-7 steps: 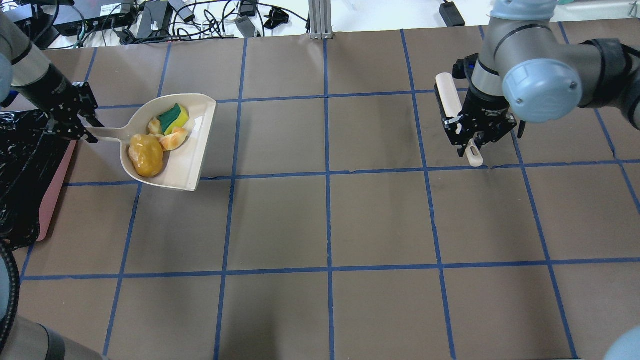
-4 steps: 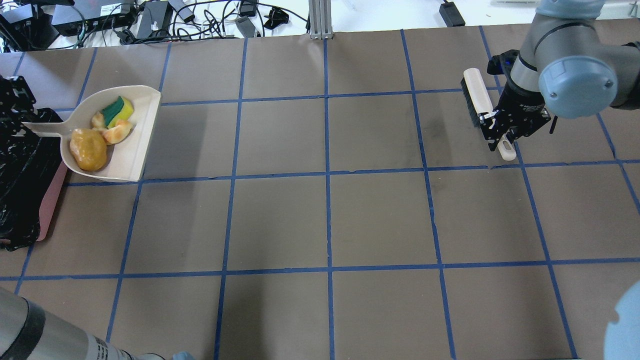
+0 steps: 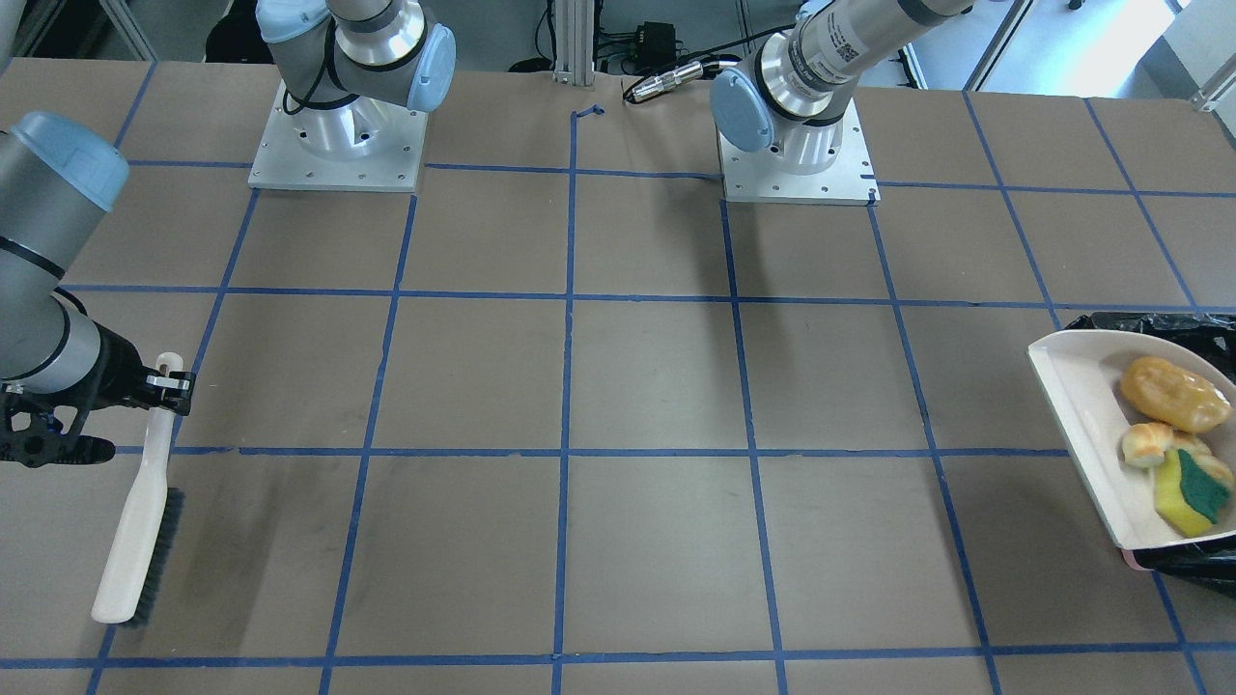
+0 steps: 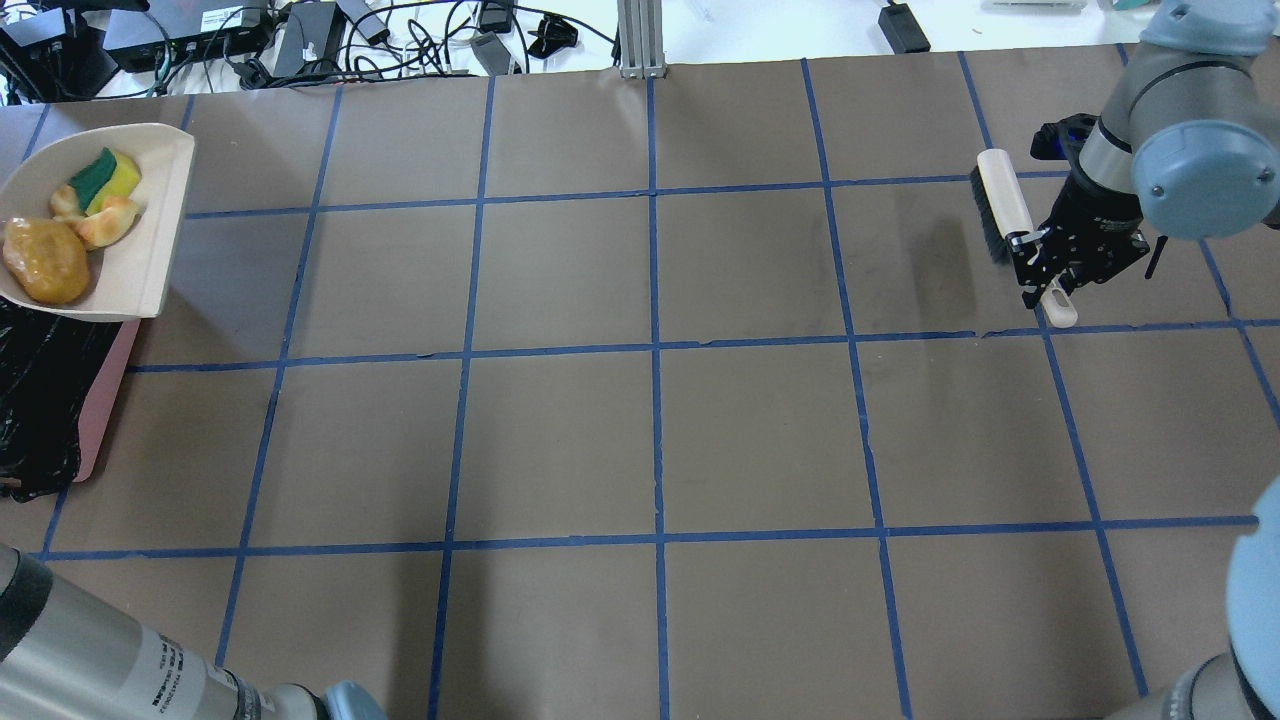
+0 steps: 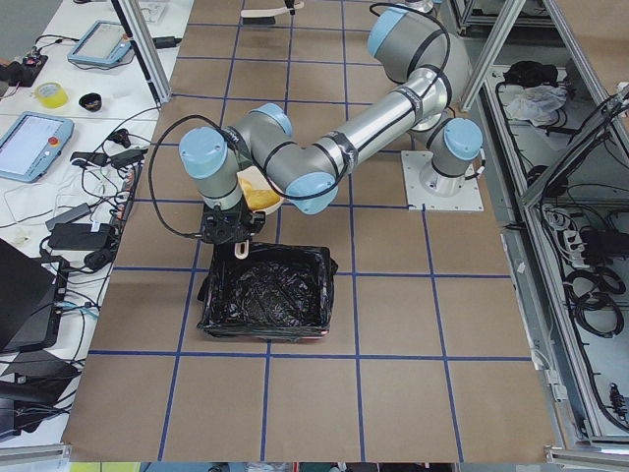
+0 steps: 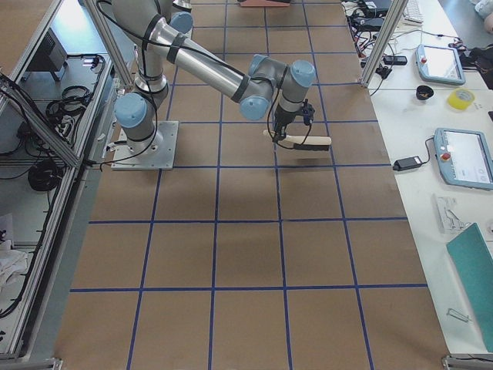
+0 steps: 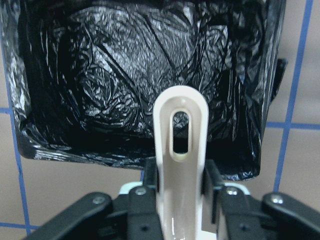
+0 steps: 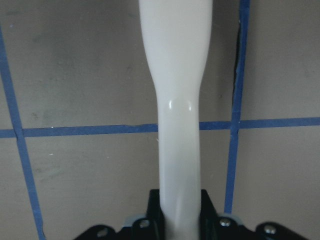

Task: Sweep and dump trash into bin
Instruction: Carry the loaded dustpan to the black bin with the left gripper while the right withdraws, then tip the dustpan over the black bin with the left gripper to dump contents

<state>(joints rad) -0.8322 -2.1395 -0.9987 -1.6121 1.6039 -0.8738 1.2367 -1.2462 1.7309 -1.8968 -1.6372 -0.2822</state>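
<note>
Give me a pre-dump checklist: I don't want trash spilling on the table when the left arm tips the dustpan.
1. Left gripper shut on dustpan handle: ok.
2. Croissant piece, sponge scrap and lumpy oval all in the dustpan: ok.
3. Dustpan above the bin opening: not ok; the left side view seems to show it short of the rim.
4. Bin liner open: ok.
5. Right gripper and brush far across the table: ok.

Left wrist camera, close, and left-end camera share the bin (image 7: pixel 125 75).
</note>
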